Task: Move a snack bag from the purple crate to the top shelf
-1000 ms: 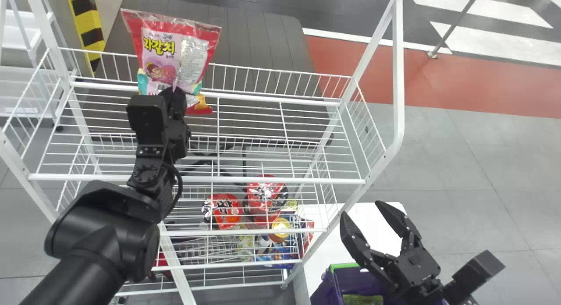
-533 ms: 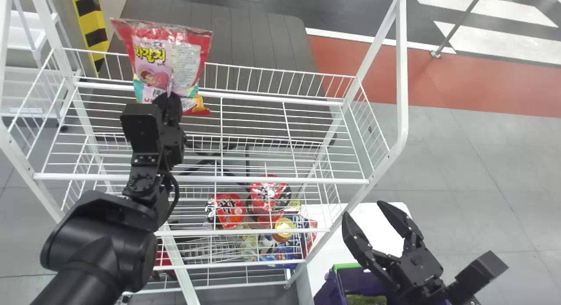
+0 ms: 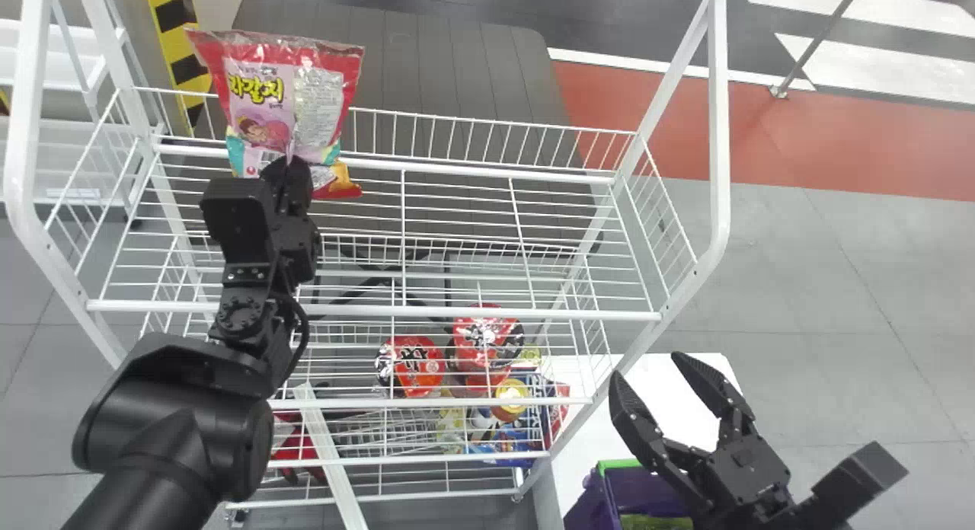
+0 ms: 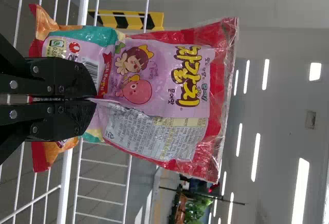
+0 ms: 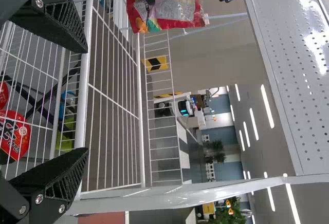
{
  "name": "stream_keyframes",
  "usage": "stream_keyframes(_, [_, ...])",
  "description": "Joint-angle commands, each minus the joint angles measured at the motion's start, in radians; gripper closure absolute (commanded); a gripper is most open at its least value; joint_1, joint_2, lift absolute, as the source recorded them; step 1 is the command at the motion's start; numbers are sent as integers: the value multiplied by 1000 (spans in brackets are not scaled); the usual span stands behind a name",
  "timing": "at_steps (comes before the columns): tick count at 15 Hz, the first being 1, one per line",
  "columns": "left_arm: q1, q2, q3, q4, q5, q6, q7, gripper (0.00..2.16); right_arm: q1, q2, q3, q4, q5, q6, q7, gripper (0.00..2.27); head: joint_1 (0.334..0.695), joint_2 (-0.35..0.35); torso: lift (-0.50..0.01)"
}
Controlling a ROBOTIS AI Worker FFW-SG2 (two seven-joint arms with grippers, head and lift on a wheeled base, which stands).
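Pinches a fold low on the snack bag (image 4: 154, 88) with the left gripper (image 4: 95, 99), closed on the wrapper. Holds it upright, long axis near vertical, rising above the fingertips at the left end of the top shelf (image 3: 487, 312), near the rear rail (image 3: 457, 167) (cannot tell whether touching the wire). Leaves the right gripper (image 3: 645, 365) wide apart by the purple crate (image 3: 585, 511), farther from the bag. Probably calls for settling the base inside the rail before letting go. Might tip backward if released too close to that edge.
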Motion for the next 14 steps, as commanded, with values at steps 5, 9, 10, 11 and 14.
stream_keyframes(5, [17, 25, 90, 0, -51, -15, -76, 1089, 14, 15, 0, -23, 22, 0, 0, 151, 695, -177, 0])
stream_keyframes(9, [27, 54, 133, 1, -53, -55, -129, 1089, 33, 36, 3, -54, 49, 0, 0, 151, 695, -145, 0])
stream_keyframes(10, [29, 60, 147, 1, -51, -64, -152, 1089, 37, 39, 5, -60, 56, 0, 0, 151, 695, -136, 0])
stream_keyframes(11, [27, 64, 158, 5, -51, -70, -159, 1089, 42, 43, 6, -66, 59, 0, 0, 151, 695, -129, 0])
stream_keyframes(14, [27, 66, 193, 15, -48, -73, -205, 1089, 57, 46, 9, -79, 62, -3, 0, 151, 695, -96, 0])
